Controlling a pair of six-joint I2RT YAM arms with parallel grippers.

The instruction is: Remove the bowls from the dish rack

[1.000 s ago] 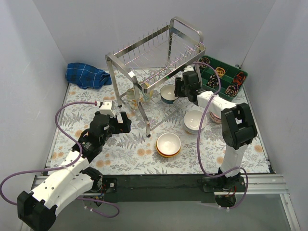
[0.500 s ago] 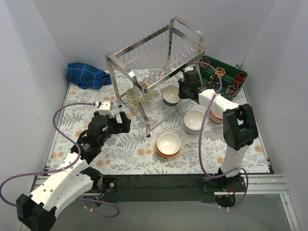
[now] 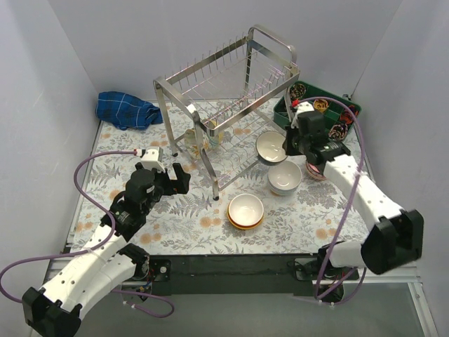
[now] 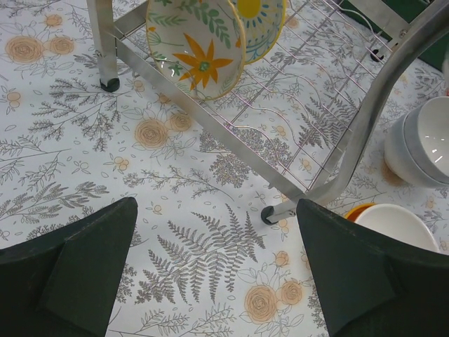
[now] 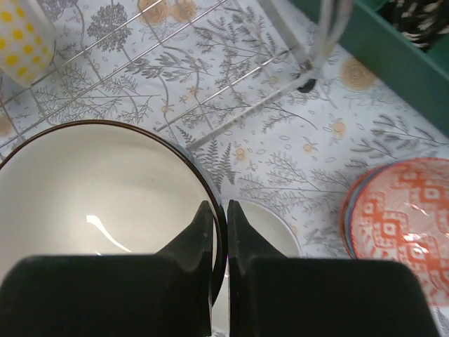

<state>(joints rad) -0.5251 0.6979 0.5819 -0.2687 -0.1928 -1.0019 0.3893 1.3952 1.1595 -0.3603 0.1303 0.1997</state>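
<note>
While pinched at the rim by the right gripper point(image 5: 219, 217): dark-rimmed bowl point(image 5: 98, 196), clear of the dish rack point(image 3: 231, 91) at its 4 o'clock.
Already on the table: white bowl point(image 3: 284, 177) at 5 o'clock, white-in-orange stack point(image 3: 245, 209) at 6. Apparently left to unload: flowered bowls point(image 4: 196, 42) on the lower tier at 8 o'clock, near the left gripper point(image 4: 217, 274), spread open and empty.

Right gripper point(image 5: 219, 210) pinches a bowl point(image 5: 91, 189) by its rim; left gripper point(image 4: 217, 205) gapes wide, hovering well above the table.

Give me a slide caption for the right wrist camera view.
Right gripper pinches the rim of a dark-rimmed cream bowl, a red-patterned bowl nearby.
</note>
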